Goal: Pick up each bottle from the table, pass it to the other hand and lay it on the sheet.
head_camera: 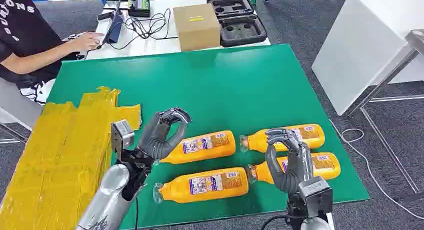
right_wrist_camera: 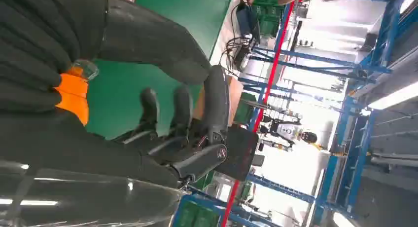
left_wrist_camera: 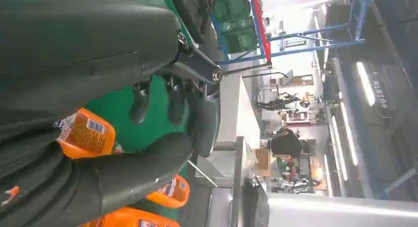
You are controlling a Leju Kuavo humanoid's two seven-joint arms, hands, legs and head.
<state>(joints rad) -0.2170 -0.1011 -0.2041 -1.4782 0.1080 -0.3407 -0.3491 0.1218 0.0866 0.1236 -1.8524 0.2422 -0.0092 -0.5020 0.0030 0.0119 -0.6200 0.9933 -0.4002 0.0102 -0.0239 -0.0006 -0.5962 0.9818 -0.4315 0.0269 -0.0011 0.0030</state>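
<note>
Nothing lies on the yellow sheet (head_camera: pixel 60 155) at the left of the green table (head_camera: pixel 225 80) yet, so by my reading the task is barely begun: all four orange bottles lie on their sides at the near right. The left hand (head_camera: pixel 162 135) hovers over the cap end of the far-left bottle (head_camera: pixel 202 146), fingers curled with tips close together, clamped on nothing. The right hand (head_camera: pixel 287 160) arches above the necks of the far-right bottle (head_camera: pixel 285 136) and near-right bottle (head_camera: pixel 300 167), fingers bent and tips together (contact with either is unclear). The near-left bottle (head_camera: pixel 202 186) lies untouched. Every pick, handover and placement remains.
</note>
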